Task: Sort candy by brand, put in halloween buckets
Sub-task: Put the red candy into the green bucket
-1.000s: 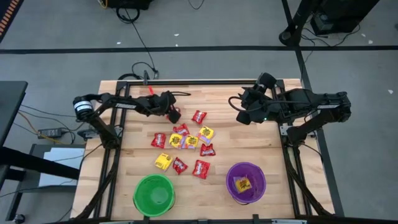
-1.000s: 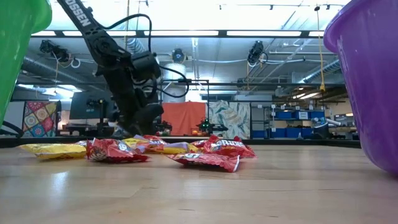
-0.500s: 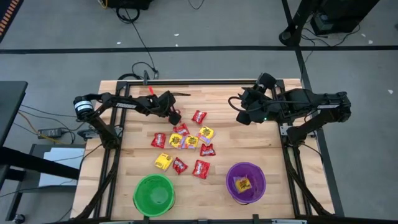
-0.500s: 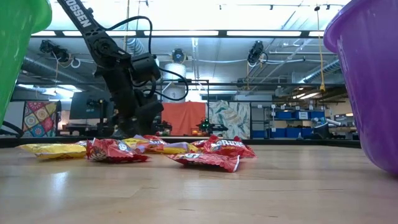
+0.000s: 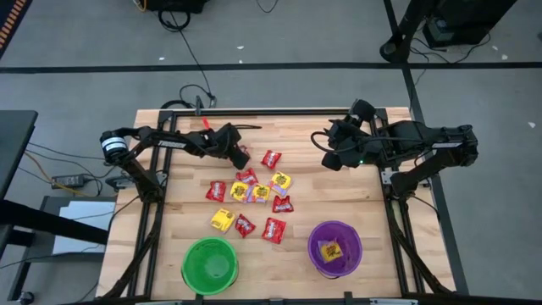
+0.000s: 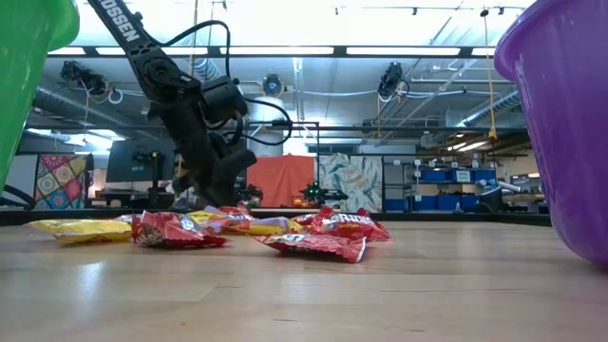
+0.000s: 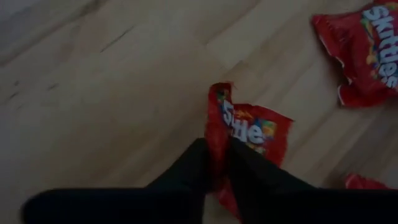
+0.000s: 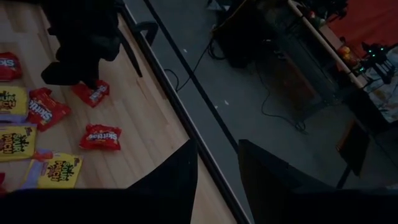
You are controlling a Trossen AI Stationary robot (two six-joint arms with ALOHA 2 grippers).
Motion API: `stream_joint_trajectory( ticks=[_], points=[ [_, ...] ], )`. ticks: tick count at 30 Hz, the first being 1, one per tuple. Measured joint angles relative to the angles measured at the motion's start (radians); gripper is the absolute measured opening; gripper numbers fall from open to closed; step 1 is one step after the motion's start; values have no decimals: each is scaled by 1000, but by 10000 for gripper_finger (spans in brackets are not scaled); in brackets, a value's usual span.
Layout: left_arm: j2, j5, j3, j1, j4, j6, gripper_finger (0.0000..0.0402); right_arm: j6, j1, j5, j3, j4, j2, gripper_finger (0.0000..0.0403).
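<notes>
A pale wooden tabletop stands on grey floor, with a workshop of shelves and ceiling lights behind it in the low view. At the left, the left pincer is down at the far edge of the candy pile; its wrist camera shows the two dark fingers pinching the edge of a red candy packet that lies on the wood. Another red packet lies alone just beside it. The rest of the candy, red and yellow packets, is scattered over the middle of the tabletop. Toward the near edge stands the green bucket, and to its right the purple bucket, which holds a yellow packet. At the right, the right pincer waits above the far right part of the tabletop, its fingers parted with a gap and gripping nothing.
</notes>
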Motion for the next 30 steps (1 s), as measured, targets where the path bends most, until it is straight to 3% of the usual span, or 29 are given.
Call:
stream_joint_trajectory(
  ticks=[4, 17, 22, 30],
  points=[
    [-4, 1, 28, 0, -55, 23, 35, 0, 0, -6, 0, 0, 0, 129],
    [-197, 57, 171, -97, -257, 100, 52, 23, 0, -2, -25, -2, 1, 129],
    [-325, 155, 171, -228, -403, 52, 52, 27, -15, 2, -73, -1, 1, 129],
    [-508, 82, 171, -499, -512, -112, 52, 28, -42, 31, -94, 5, 1, 129]
  ],
)
